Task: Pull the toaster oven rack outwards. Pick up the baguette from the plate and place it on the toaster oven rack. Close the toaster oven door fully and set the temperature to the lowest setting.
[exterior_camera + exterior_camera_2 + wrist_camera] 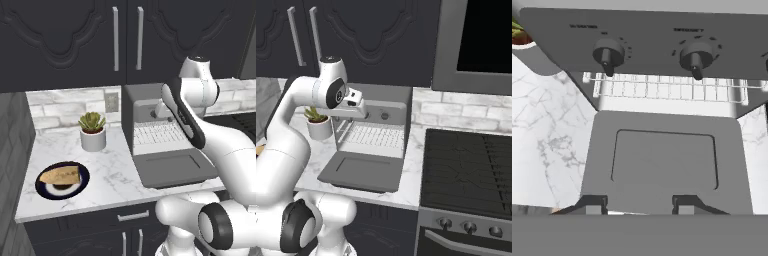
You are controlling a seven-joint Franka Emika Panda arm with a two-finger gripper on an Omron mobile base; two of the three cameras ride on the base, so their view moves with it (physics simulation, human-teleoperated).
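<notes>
The grey toaster oven stands on the counter with its door folded down flat. The wire rack sits inside the oven, bare. My gripper hovers above the door's front edge, facing the oven. It is open, with nothing between its fingers. Two round knobs show on the panel above the rack. The golden baguette lies on the dark plate at the counter's front left, far from the gripper.
A potted succulent stands left of the oven. A dark stove sits to the right. Dark wall cabinets hang overhead. Bare marble counter lies between plate and oven.
</notes>
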